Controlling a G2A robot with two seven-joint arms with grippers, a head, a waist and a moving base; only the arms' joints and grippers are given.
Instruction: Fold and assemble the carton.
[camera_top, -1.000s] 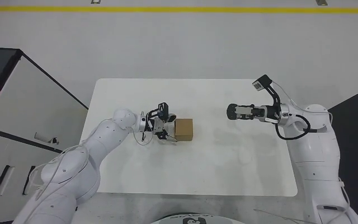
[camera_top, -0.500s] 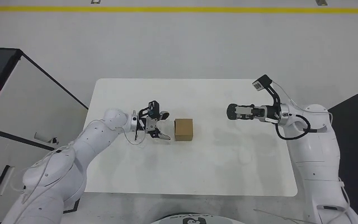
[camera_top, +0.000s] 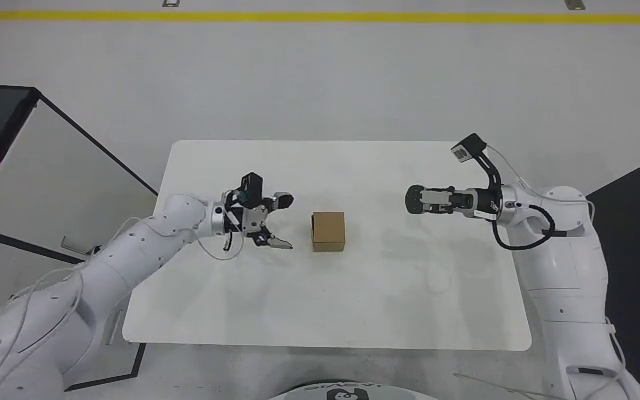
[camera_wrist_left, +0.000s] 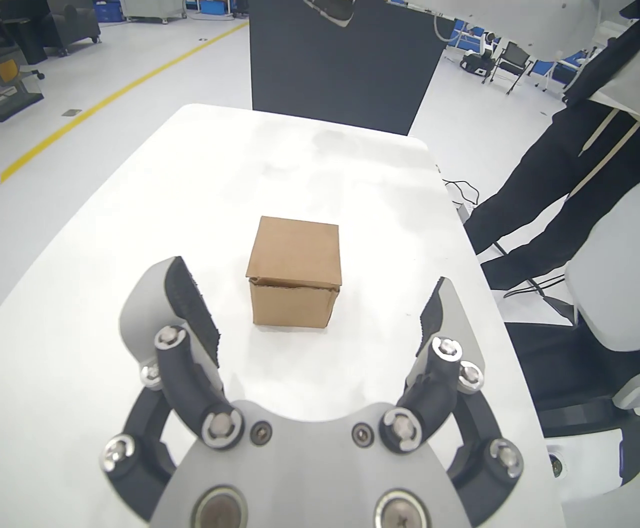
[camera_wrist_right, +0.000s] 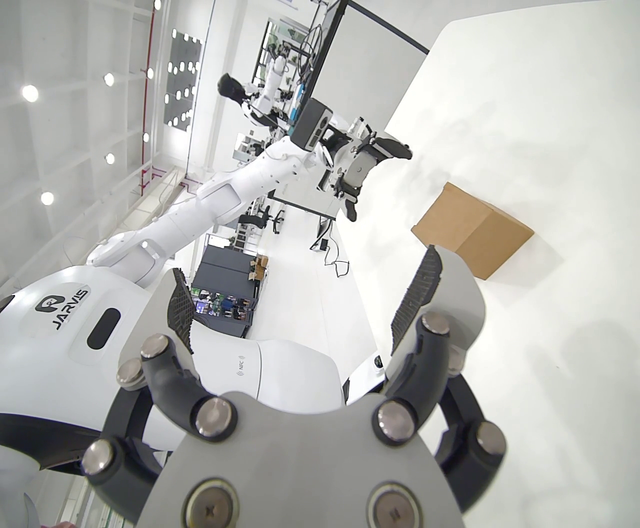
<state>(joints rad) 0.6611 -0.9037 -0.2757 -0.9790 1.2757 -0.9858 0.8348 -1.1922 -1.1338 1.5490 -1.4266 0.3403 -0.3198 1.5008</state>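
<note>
Two grippers flank one carton, and neither touches it. Nearest the left edge of the table (camera_top: 400, 300) is the left gripper (camera_top: 283, 221). It hangs well above the surface with its fingers spread wide and nothing between them, pointing at the box and a short way from its side.

Next comes the carton (camera_top: 328, 230), about the middle of the table and well clear of every edge. It stands as a closed brown cube with square walls, its top panel down and no flap sticking up or out. From the left wrist view a thin dark line runs along the upper front edge, where the lid meets the wall. The tuck may not be pressed fully home there, though this angle does not settle it.

Toward the right edge the right gripper (camera_top: 411, 198) is held above the table, well apart from the box and aimed at it. Its own wrist view shows its fingers open wide and empty.

As for progress, I judge the folding to be essentially done: the box has its shape and the top is shut. What may be left is small, perhaps one press along that front edge to seat the lid. After that the arms need only clear away.
</note>
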